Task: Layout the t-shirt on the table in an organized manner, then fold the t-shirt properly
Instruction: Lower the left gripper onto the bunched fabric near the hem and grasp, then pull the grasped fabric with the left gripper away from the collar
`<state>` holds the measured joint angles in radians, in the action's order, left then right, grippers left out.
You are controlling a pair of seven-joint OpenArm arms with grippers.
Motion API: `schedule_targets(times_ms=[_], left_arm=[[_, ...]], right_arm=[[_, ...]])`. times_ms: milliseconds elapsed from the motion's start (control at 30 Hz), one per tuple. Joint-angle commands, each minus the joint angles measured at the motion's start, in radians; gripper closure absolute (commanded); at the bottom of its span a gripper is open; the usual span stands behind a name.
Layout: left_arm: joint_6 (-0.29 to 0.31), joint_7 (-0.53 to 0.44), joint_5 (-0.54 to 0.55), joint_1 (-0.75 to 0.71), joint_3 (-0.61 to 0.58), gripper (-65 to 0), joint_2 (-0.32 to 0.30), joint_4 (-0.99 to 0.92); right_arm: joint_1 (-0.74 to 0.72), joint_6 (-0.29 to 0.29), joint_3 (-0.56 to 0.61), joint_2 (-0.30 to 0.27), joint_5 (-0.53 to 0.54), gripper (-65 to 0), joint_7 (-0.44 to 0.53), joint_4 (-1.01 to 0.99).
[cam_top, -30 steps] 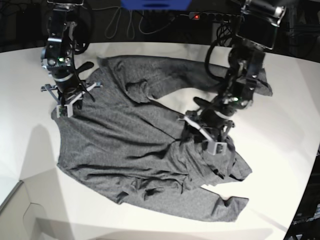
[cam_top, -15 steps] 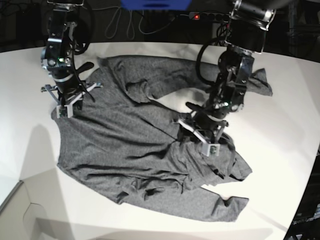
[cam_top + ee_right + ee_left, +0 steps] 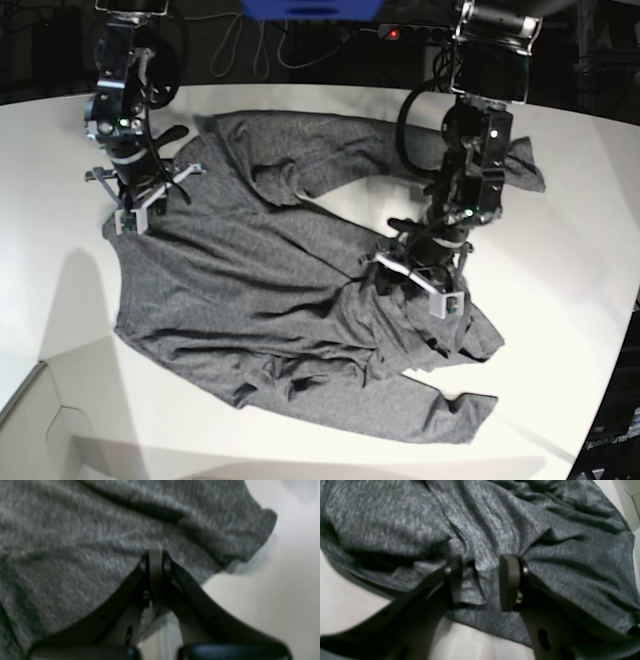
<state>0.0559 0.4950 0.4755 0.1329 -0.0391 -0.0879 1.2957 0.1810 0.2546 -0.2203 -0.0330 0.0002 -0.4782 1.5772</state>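
Right pincer (image 3: 155, 562) pinches soft heathered grey t-shirt (image 3: 75, 530) edge.

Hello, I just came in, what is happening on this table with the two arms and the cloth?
A two-armed robot is working on a heathered dark grey long-sleeved t-shirt, which lies rumpled and not yet flat on the large white table. The right gripper is shut, pinching the shirt's edge at one side. The left gripper hangs with its jaws apart over a crumpled fold on the opposite side of the shirt, gripping nothing yet. One sleeve lies bent across the top, and folding has not begun.
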Motion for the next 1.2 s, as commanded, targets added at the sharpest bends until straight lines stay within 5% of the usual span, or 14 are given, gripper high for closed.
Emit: schedule_targets(times_ms=[0, 767, 1000, 1167], left_arm=[[0.011, -0.020, 0.009, 0.020, 0.002, -24.0, 0.000, 0.015], [0.012, -0.026, 0.009, 0.029, -0.040, -23.4, 0.012, -0.047], [0.012, -0.025, 0.009, 0.067, -0.040, 0.0, 0.023, -0.077], [0.012, -0.022, 0.009, 0.096, -0.040, 0.0, 0.035, -0.124]], right_arm=[[-0.008, -0.002, -0.003, -0.005, 0.005, -0.7, 0.023, 0.016], [-0.010, -0.002, -0.001, -0.005, 0.005, -0.7, 0.023, 0.016], [-0.010, -0.002, -0.001, -0.005, 0.005, -0.7, 0.023, 0.018], [-0.005, -0.002, -0.001, -0.005, 0.005, -0.7, 0.023, 0.019]])
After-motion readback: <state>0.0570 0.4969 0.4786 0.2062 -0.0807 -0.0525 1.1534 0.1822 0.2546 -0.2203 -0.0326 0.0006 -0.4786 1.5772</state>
